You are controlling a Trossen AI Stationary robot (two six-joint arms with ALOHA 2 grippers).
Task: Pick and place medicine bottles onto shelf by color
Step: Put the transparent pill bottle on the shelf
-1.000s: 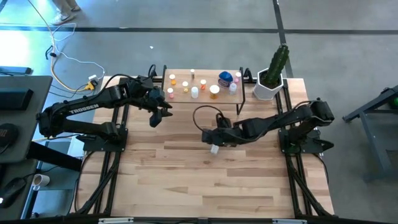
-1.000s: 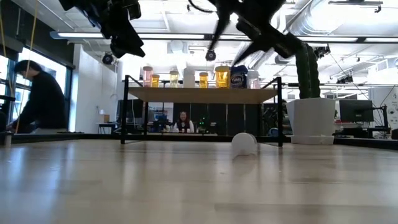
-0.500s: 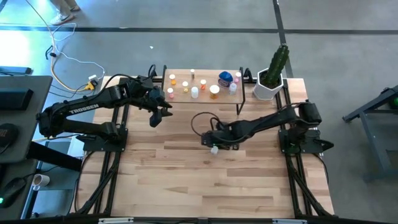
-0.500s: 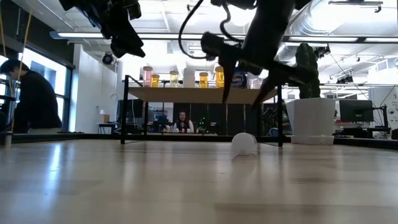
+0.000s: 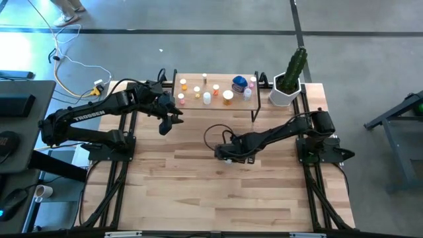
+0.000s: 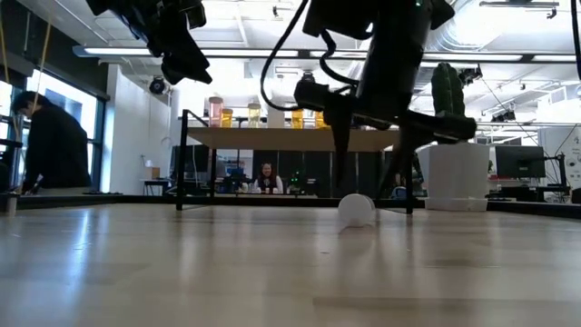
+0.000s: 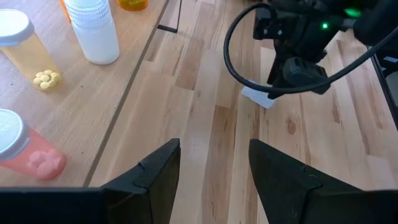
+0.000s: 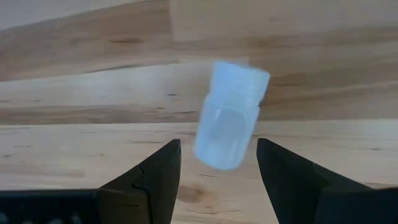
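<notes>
Bare tabletop (image 5: 198,192) lies below our right gripper (image 8: 216,186), fingers spread just above a white bottle (image 8: 229,116) lying mid-table, lengthwise below the gap; our left gripper (image 7: 212,168) hangs open near the shelf (image 5: 192,102)

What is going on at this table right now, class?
The right pincer is coming down toward the tabletop, open, its fingers just above a small white bottle lying on its side, not yet gripped. The left pincer hangs open near the shelf, which already carries most of the bottles. A potted cactus stands beside the shelf.
</notes>
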